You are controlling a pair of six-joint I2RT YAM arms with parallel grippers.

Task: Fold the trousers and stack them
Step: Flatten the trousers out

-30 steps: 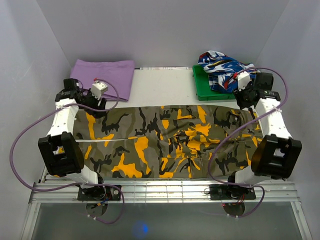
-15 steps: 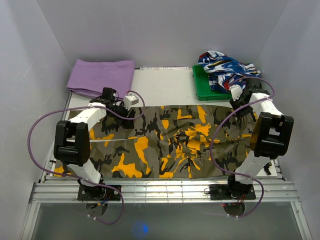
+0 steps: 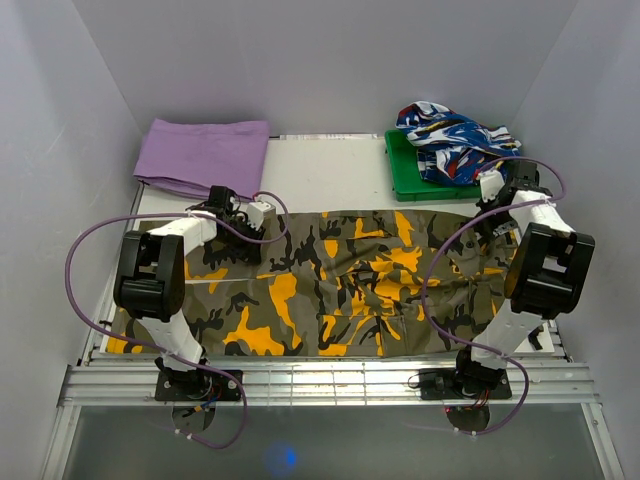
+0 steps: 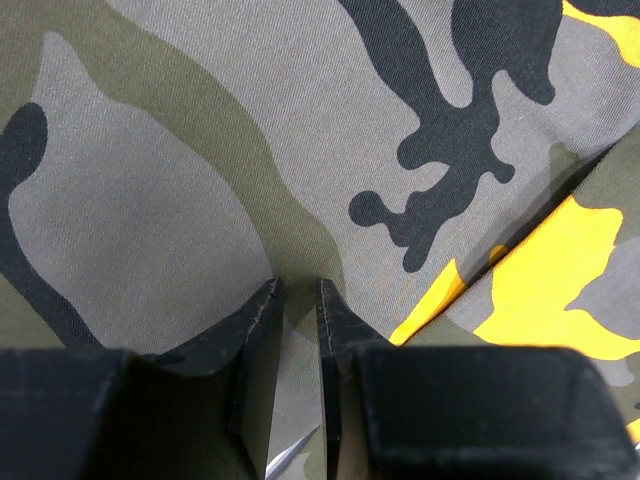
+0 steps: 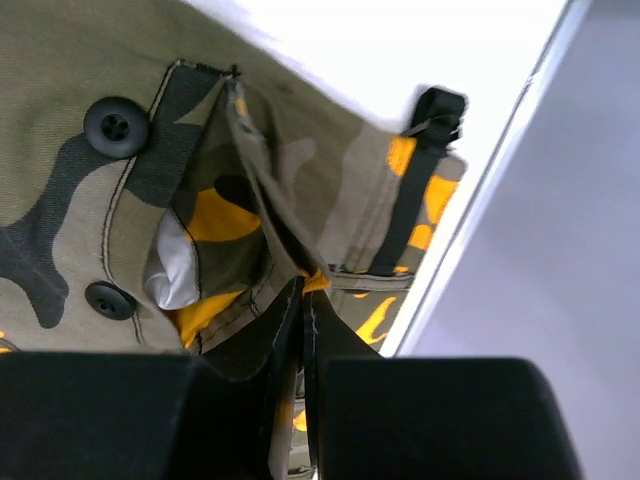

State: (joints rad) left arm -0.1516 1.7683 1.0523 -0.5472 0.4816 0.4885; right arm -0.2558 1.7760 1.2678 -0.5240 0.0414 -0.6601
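The camouflage trousers (image 3: 340, 280) lie spread flat across the table, legs to the left and waistband to the right. My left gripper (image 3: 244, 233) is down on the middle of the far leg. In the left wrist view (image 4: 298, 285) its jaws stand almost together with the fabric (image 4: 200, 180) lying flat beneath them. My right gripper (image 3: 490, 216) is at the far right corner of the waistband. In the right wrist view (image 5: 303, 290) it is shut on the cloth by the open fly, near two black buttons (image 5: 115, 126) and a black belt loop (image 5: 420, 170).
A folded purple cloth (image 3: 205, 155) lies at the back left. A green tray (image 3: 405, 168) at the back right holds a blue, white and red garment (image 3: 450, 135). White table (image 3: 325, 175) shows behind the trousers. Grey walls close in on both sides. Purple cables loop beside each arm.
Both arms swung in from the table's sides onto the trousers. The left gripper came down on the leg, the right one onto the waistband corner. The trousers lie unchanged.
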